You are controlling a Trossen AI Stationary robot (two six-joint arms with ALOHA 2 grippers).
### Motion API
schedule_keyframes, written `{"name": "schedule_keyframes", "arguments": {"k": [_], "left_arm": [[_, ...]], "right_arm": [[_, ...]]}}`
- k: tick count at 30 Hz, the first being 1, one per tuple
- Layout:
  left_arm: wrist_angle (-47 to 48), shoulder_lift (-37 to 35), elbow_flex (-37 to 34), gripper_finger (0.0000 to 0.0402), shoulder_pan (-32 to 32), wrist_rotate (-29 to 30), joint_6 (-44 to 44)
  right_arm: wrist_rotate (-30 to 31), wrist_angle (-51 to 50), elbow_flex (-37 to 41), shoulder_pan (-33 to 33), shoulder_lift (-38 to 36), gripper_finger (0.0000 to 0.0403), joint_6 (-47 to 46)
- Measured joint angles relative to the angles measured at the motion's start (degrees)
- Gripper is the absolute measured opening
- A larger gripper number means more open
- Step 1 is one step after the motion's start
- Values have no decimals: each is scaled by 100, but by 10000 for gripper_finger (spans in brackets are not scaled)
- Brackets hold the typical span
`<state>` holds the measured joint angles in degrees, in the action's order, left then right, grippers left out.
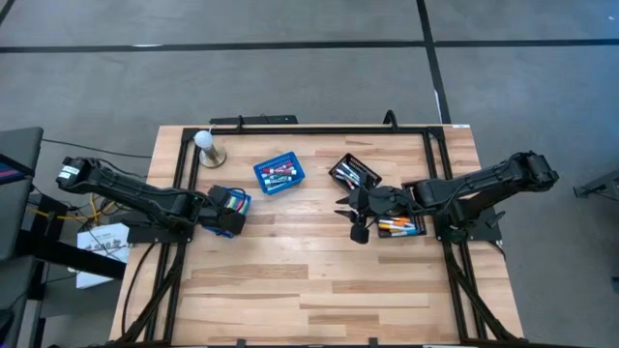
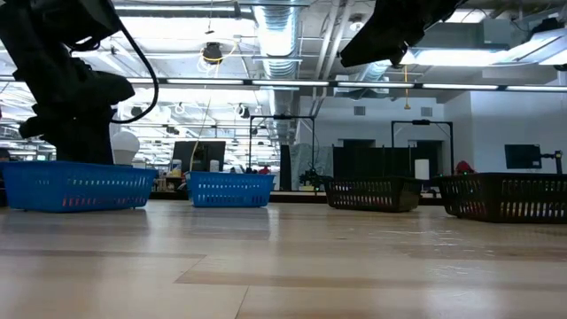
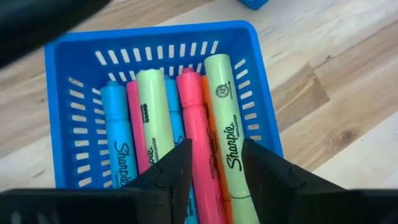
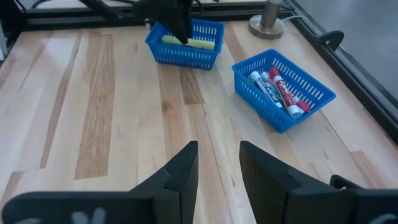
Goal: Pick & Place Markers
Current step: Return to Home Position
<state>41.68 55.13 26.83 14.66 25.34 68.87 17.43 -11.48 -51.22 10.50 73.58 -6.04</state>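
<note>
Both arms unloaded; withdrawal to home position in hand.
My left gripper hung low over the left blue basket, jaws narrowly parted and holding nothing, the markers lying loose just beneath it. I judged a straight lift clear of the basket wall necessary before any retraction, lest it drag a pen out. My right gripper, likewise parted and empty, stood beside the black baskets; no marker showed loose on the table.

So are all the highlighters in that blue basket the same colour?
No, the blue basket holds light green highlighters, pink highlighters, blue highlighters and an orange highlighter lying side by side.
</note>
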Motion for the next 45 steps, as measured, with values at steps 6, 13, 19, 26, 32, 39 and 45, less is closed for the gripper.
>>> {"name": "schedule_keyframes", "arguments": {"k": [6, 13, 19, 26, 32, 39, 45], "left_arm": [[-71, 0, 0, 136, 36, 12, -152], [-102, 0, 0, 136, 37, 12, -162], [-144, -107, 44, 136, 22, 500, -560], [-241, -1066, 625, 136, 24, 1083, -1906], [-645, -2355, 859, 136, 24, 1492, -3497], [-1215, -3371, 678, 136, 24, 1549, -4607], [-2346, -3722, -5, 136, 24, 1541, -5152]], "right_arm": [[0, 16, 0, 0, 0, 107, 0], [0, 314, 0, -38, 0, 107, 44], [69, 1001, 0, -219, 1, 107, 483], [54, -98, -644, -283, -471, 107, 457], [53, -1506, -1122, 18, -1167, 107, -127], [13, -1044, -195, -75, -2267, 107, -62], [-1185, -168, 1009, -856, -3683, 107, 20]]}}
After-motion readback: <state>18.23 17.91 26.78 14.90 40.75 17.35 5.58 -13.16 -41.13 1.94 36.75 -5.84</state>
